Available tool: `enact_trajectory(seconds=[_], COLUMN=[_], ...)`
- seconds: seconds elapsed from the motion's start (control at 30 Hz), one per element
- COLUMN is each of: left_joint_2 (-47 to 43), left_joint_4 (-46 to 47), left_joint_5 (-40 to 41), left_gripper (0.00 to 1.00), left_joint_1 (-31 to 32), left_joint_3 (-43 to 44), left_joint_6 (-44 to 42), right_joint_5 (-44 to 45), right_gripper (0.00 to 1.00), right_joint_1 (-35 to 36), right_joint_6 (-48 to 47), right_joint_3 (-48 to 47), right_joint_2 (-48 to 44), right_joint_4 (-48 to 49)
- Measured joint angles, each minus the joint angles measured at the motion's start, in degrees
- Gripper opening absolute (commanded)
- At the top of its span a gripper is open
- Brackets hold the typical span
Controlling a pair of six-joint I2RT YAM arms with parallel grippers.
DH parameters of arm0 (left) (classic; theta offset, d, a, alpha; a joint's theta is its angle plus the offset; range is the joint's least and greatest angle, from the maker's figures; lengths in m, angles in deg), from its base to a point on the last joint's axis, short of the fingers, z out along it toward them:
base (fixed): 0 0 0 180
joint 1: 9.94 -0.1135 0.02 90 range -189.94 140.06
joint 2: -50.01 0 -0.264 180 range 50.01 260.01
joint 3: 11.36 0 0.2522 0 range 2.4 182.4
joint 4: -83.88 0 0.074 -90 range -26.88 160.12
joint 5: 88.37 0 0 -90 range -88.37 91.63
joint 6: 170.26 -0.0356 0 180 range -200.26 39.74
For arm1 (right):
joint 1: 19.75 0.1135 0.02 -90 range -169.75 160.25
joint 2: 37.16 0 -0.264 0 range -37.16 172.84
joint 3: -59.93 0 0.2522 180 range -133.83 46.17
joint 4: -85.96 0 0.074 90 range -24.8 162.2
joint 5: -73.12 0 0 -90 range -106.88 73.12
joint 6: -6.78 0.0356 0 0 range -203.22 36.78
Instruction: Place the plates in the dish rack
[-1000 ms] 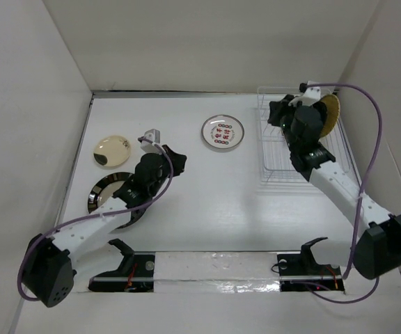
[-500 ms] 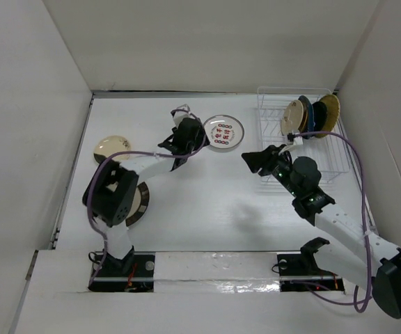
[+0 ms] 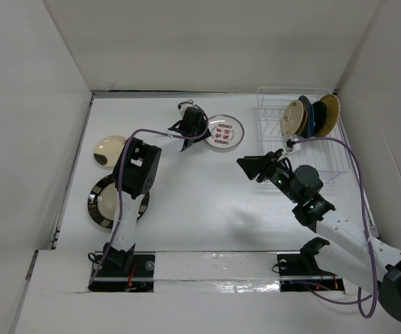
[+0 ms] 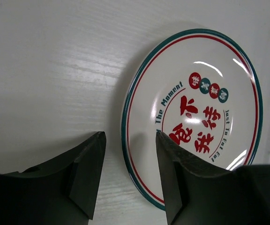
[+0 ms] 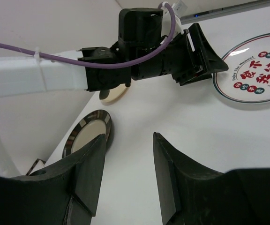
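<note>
One dish rack [image 3: 329,156] upper right, about five plates [image 3: 310,117] upright inside. Dark-rimmed plate [image 3: 106,202] lower left, red-lettered plate [image 3: 225,132] top centre, cream plate [image 3: 108,149] left. Left gripper [image 4: 130,140] released over red-lettered plate's rim. Right gripper [image 5: 128,138] released, empty, mid-frame.

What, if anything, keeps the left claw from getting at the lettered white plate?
Likely nothing, so yes: the open left claw straddles the rim of the lettered white plate, with nothing between.
</note>
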Motion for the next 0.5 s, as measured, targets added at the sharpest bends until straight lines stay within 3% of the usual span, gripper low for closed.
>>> enact_trajectory(seconds=[0.17, 0.3, 0.5], left_joint_2=[1.2, 1.5, -2.1], left_joint_4=[2.3, 7.5, 20.5], left_joint_5=[-4.7, -8.9, -11.3], left_gripper=[0.30, 0.00, 0.00], left_joint_1=[-0.6, -0.7, -1.7], left_joint_3=[0.3, -2.9, -14.3], left_joint_6=[2.1, 5.0, 9.7], right_joint_5=[0.5, 1.0, 2.1], right_gripper=[0.50, 0.50, 0.50], right_joint_1=[0.3, 0.9, 1.4], right_joint_6=[0.0, 0.0, 0.0], right_joint_3=[0.0, 0.0, 0.0], right_joint_2=[-0.1, 0.2, 1.6], right_joint_4=[0.2, 0.5, 0.8])
